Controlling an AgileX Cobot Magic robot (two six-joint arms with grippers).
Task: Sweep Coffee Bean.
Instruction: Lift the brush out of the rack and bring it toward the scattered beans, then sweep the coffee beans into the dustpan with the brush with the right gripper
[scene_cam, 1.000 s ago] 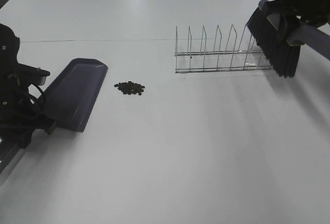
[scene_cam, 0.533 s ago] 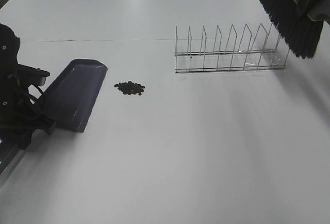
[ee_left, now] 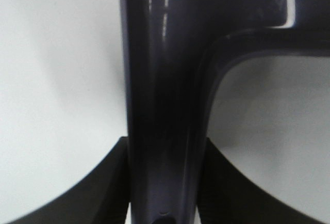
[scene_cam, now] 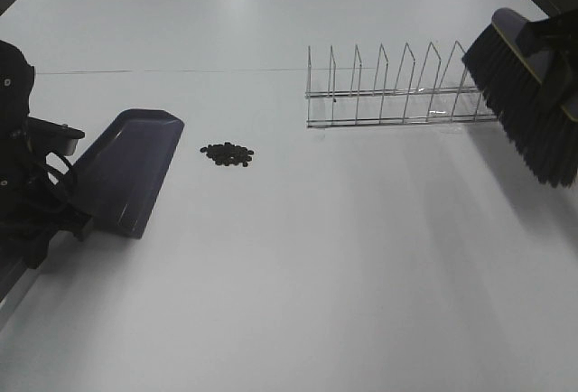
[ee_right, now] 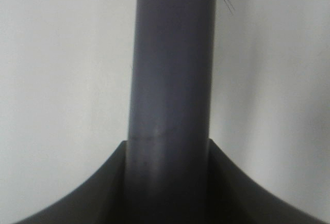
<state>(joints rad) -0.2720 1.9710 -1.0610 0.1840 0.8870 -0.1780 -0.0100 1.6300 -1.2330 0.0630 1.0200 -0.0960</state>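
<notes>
The coffee bean (scene_cam: 227, 153) pile is a small dark cluster on the white table, left of centre. A purple dustpan (scene_cam: 126, 171) lies just left of it, its mouth facing the beans with a gap between them. My left gripper (ee_left: 165, 152) is shut on the dustpan handle (ee_left: 165, 79). At the right edge a brush (scene_cam: 528, 103) with black bristles hangs tilted above the table, far from the beans. My right gripper (ee_right: 167, 152) is shut on the brush handle (ee_right: 172, 64); in the high view this gripper is partly in view at the right edge.
A wire rack (scene_cam: 397, 89) with several upright dividers stands at the back right, its right end close to the brush bristles. The left arm (scene_cam: 23, 166) fills the table's left edge. A thin line (scene_cam: 181, 71) crosses the table behind.
The brush rose from over the rack's right end toward the back right, then came down forward and right. The dustpan shifted slightly left. The beans did not move.
</notes>
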